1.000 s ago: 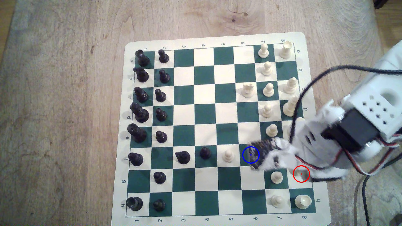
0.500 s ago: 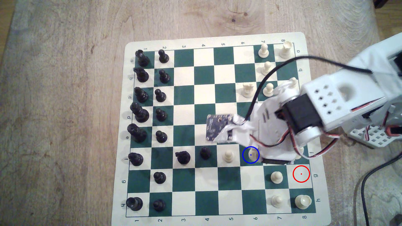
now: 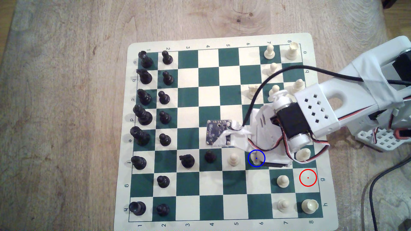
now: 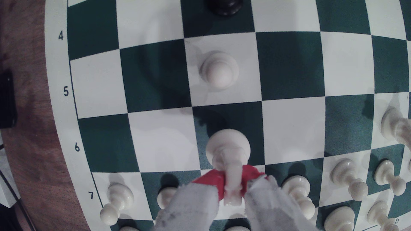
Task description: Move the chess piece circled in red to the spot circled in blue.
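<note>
The cream knight point(image 3: 254, 157) sits inside the blue ring on the dark green spot point(image 3: 261, 164), partly covered by my arm in the exterior view. In the wrist view my gripper point(image 4: 232, 181) is shut on the knight point(image 4: 229, 153), its red-padded fingers point(image 4: 211, 180) pinching the notched head. The round base hangs over or rests on a dark green square point(image 4: 246, 120); I cannot tell whether it touches. The red ring point(image 3: 308, 177) circles a bare cream square.
A cream pawn point(image 3: 233, 159) stands one square toward the exterior view's left of the spot, then a black pawn point(image 3: 209, 156) and a black knight point(image 3: 187, 160). Cream pieces point(image 3: 283, 181) crowd the board's right columns under my arm. A black cable point(image 3: 266, 82) arcs overhead.
My gripper swung away from the red-ringed square, which now stands bare, and brought the knight into the blue ring. Over the last half second the arm only shifted slightly.
</note>
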